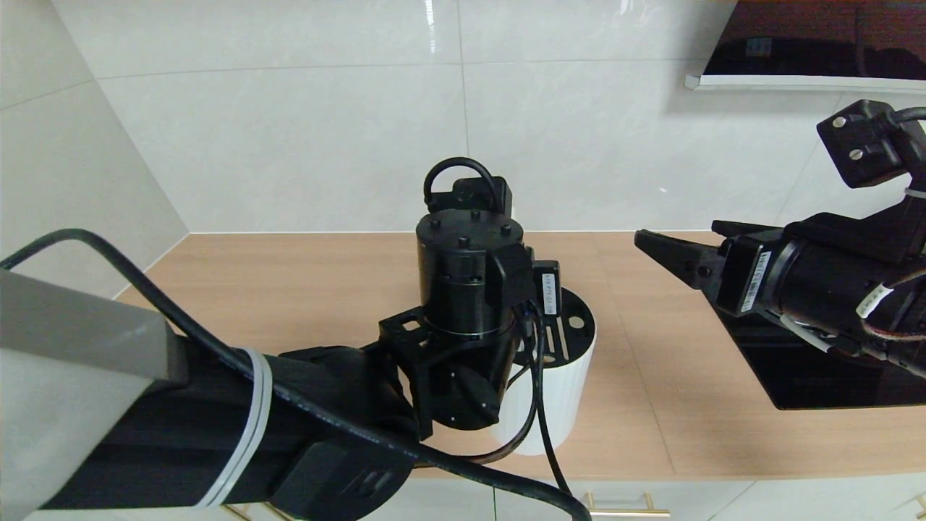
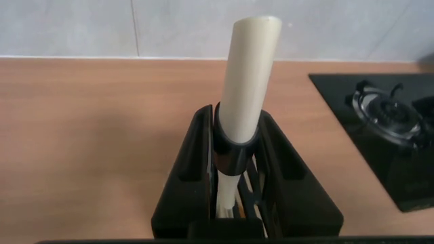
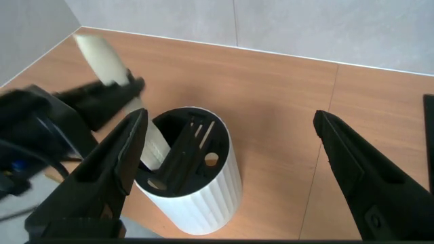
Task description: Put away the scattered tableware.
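Nearest the viewer, the robot's left tool [image 2: 237, 115] points forward, nearly level, at a white ribbed holder [image 1: 557, 398] standing near the front edge of a pale wooden table [image 1: 289, 289]. The tool is clamped on a utensil [image 2: 247, 74] with a thick cream handle and a dark collar, gripping it near the collar. The utensil stands slightly tilted, and its lower end appears to have entered an opening in the holder's black slotted top. What kind of utensil it is cannot be told, because the working end is hidden. This looks like the placing step for this piece: lowering it into the holder. The next move probably calls for easing it straight down until it seats, then spreading the tool and lifting clear without dragging the handle or tipping the holder. Farther off on the right side, the right tool [image 1: 676, 233] hangs above the table, spread wide and carrying nothing, beside a black hob [image 1: 810, 376]. Behind everything rises a white tiled wall [image 1: 289, 145].
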{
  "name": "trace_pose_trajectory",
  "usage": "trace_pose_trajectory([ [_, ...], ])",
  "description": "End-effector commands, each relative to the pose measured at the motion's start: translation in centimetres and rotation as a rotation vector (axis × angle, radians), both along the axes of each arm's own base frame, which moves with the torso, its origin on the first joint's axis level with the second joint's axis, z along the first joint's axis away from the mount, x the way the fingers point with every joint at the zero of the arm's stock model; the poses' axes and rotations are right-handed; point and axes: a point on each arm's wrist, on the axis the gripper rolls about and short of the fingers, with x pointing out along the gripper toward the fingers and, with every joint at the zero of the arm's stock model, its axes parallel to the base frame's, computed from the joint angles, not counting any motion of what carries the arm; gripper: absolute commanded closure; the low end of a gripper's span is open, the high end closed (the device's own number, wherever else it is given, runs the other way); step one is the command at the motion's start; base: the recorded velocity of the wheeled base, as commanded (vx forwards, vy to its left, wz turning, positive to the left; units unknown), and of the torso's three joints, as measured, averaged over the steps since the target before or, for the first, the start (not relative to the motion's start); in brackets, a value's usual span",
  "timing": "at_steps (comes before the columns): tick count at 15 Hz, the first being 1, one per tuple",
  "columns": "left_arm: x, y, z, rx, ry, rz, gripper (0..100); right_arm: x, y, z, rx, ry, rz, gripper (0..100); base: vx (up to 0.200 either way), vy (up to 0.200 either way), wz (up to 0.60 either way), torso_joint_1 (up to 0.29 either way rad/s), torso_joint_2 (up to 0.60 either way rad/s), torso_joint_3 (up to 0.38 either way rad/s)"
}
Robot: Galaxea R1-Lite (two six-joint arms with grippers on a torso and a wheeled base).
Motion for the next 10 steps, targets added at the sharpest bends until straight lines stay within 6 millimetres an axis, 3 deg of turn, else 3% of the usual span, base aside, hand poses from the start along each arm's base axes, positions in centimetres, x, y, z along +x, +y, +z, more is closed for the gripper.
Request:
trace_pose_trajectory([
  [1, 0.19, -0.30, -0.69, 0.010, 0.012, 0.000, 100, 0.04, 0.07, -0.07, -0.001, 0.002, 0.001, 0, 0.000, 0.000, 0.00, 0.000, 0.00, 0.000],
  [7, 0.43, -0.62, -1.48, 0.017, 0.026, 0.000, 100, 0.07, 0.09, -0.15, -0.003, 0.004, 0.000, 0, 0.000, 0.000, 0.00, 0.000, 0.00, 0.000],
  [8, 0.45, -0.64, -1.54, 0.018, 0.027, 0.000, 0, 0.07, 0.09, -0.15, -0.003, 0.004, 0.001, 0, 0.000, 0.000, 0.00, 0.000, 0.00, 0.000],
  [10, 0.45, -0.64, -1.54, 0.018, 0.027, 0.000, 0, 0.07, 0.09, -0.15, -0.003, 0.004, 0.001, 0, 0.000, 0.000, 0.00, 0.000, 0.00, 0.000],
])
